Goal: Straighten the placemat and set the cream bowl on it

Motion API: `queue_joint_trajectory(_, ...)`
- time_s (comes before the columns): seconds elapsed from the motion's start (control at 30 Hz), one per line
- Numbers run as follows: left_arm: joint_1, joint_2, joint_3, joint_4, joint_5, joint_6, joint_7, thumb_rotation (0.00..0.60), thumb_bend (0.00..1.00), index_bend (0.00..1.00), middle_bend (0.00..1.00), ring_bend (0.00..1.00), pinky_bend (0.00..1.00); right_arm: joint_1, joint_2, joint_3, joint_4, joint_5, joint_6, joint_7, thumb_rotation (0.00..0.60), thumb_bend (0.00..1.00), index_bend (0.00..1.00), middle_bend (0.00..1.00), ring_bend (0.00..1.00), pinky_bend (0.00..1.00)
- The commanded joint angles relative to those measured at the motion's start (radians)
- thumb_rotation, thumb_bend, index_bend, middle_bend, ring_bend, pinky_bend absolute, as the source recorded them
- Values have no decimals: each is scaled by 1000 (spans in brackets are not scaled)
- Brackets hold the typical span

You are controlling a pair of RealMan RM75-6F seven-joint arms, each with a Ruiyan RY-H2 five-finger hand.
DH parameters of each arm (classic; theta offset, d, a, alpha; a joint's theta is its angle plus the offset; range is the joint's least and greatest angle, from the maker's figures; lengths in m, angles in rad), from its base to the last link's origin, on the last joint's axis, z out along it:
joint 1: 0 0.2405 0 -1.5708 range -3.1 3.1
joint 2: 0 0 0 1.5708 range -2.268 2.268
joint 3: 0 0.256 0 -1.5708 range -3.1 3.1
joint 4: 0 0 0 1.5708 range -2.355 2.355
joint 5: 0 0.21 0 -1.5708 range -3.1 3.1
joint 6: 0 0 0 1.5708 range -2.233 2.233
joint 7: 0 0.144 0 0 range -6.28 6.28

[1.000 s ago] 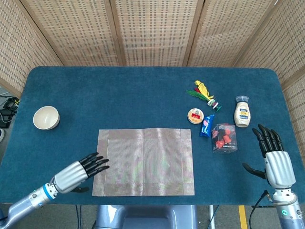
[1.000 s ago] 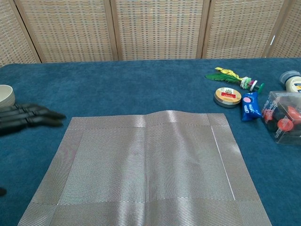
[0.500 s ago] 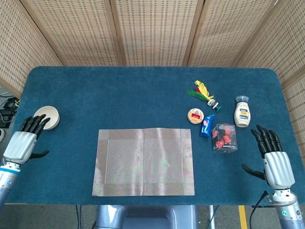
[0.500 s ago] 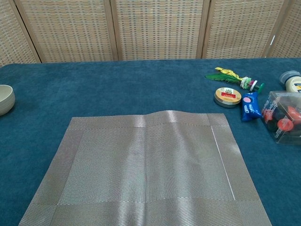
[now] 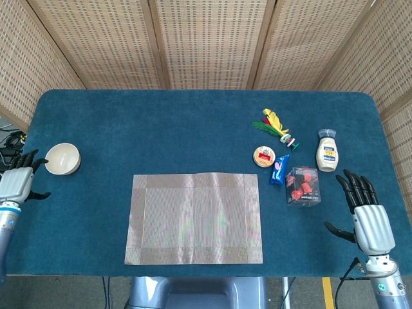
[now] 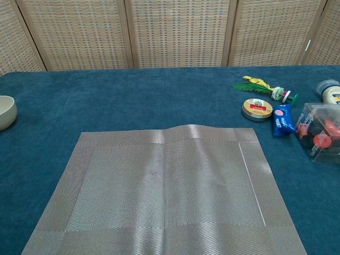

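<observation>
The grey woven placemat (image 5: 194, 217) lies square to the table's front edge, with a small ripple along its far edge (image 6: 186, 129). The cream bowl (image 5: 62, 158) stands upright at the far left, off the mat; the chest view shows only its edge (image 6: 6, 111). My left hand (image 5: 17, 183) is at the table's left edge, just left of the bowl, fingers apart and holding nothing. My right hand (image 5: 367, 215) hovers at the front right corner, fingers spread and empty. Neither hand shows in the chest view.
To the right of the mat are a clear box of red pieces (image 5: 302, 187), a blue packet (image 5: 279, 169), a round tin (image 5: 264, 156), a mayonnaise bottle (image 5: 327, 150) and a feather toy (image 5: 277, 126). Wicker screens stand behind the blue table (image 5: 193, 122).
My left hand has swung from the mat's front left corner out to the table's left edge beside the bowl. My right hand drifted slightly toward the front edge. Mat and bowl stayed put.
</observation>
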Motion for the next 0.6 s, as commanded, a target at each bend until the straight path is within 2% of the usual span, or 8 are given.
queue_joint_trajectory(0.03,-44,-129,-37,192,6,-103,-93,600,54,279,0,0,0,1,-2,1,2,4,-4,-2,600,0,0,0,0,0)
queue_joint_trajectory(0.23,-71,-179,-47,280,22,-165,-113,600,168,317,0,0,0,5,-7,3,10,10,-12,-13,600,0,0,0,0,0)
queue_joint_trajectory(0.37,-86,-218,-60,339,35,-197,-157,600,321,369,0,0,0,6,-13,6,14,18,-15,-19,600,0,0,0,0,0)
queue_joint_trajectory(0.43,-88,-230,-62,358,45,-197,-175,600,400,441,0,0,0,6,-14,7,15,19,-15,-21,600,0,0,0,0,0)
queue_joint_trajectory(0.5,-87,-244,-64,378,60,-184,-199,600,478,562,0,0,0,6,-15,7,16,20,-16,-21,600,0,0,0,0,0)
queue_joint_trajectory(0.6,-82,-257,-65,402,80,-158,-221,600,504,674,0,0,0,7,-17,7,19,20,-16,-19,600,0,0,0,0,0)
